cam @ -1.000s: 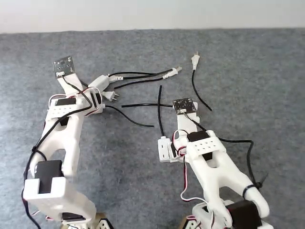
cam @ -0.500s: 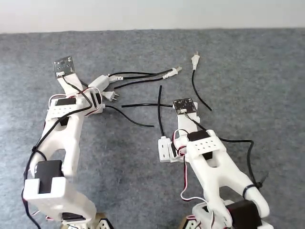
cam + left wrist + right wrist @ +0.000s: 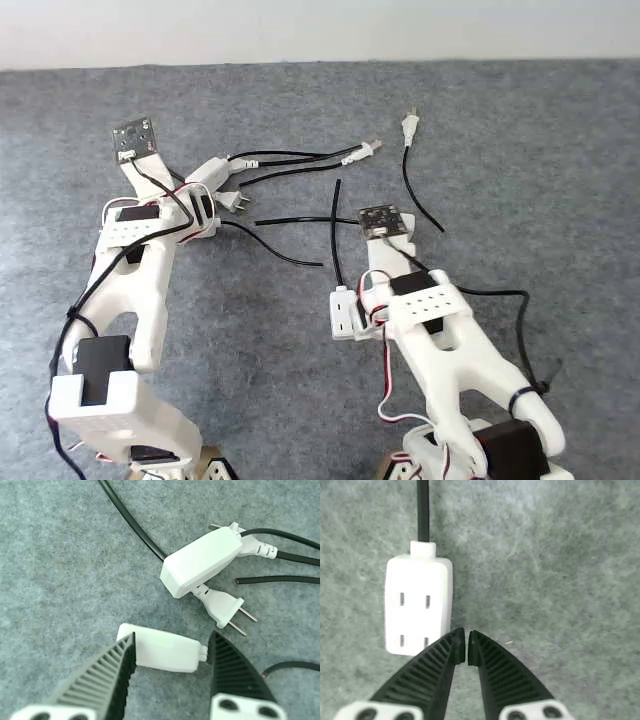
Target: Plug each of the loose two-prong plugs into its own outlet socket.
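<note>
We are seeing the left hand (image 3: 171, 637) part open over a white outlet block (image 3: 162, 654) on the grey desk (image 3: 60, 555), with the block's left end reaching past the left fingertip. Just beyond the fingertips a loose two-prong plug (image 3: 225, 611) is lying flat, its prongs pointing off to the right. Just past it, a slanted outlet block (image 3: 200, 562) is touching that plug's cord end. A second white plug (image 3: 252, 547) is sitting against the slanted block's far end, and we are unable to tell whether it is seated. In the high view a lone plug (image 3: 408, 124) on a short black lead is lying well apart from both hands.

The right hand (image 3: 466, 642) is clenched on nothing, its fingertips almost meeting. The tips are sitting just beside the near corner of a two-socket outlet block (image 3: 418, 611). That block's four slots are facing up, and its black cord (image 3: 423, 510) is running straight away from the hand.
</note>
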Action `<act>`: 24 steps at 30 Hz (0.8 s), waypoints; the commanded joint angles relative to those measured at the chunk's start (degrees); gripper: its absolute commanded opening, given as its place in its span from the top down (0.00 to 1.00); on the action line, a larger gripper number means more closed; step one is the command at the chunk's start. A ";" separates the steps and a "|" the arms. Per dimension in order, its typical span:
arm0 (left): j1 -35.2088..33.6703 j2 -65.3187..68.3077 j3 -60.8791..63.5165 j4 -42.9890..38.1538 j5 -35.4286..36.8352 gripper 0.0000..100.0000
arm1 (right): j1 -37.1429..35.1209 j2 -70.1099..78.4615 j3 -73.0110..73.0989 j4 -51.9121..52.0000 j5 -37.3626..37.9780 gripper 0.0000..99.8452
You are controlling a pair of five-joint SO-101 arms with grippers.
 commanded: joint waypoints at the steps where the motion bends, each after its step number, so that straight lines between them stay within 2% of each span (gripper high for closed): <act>1: 1.76 -0.70 -3.74 -0.79 0.18 0.78 | 4.35 -4.53 -4.22 0.22 0.53 0.99; 7: 4.66 0.00 -11.12 1.76 0.62 0.78 | 7.96 -9.01 -1.14 -3.30 0.53 0.99; 18: 7.30 18.73 -37.32 23.47 16.97 0.78 | 8.13 -10.07 -0.35 -4.09 0.88 0.99; 24: 7.30 29.71 -51.74 29.27 23.74 0.78 | 8.13 -10.07 -0.35 -4.00 0.88 0.99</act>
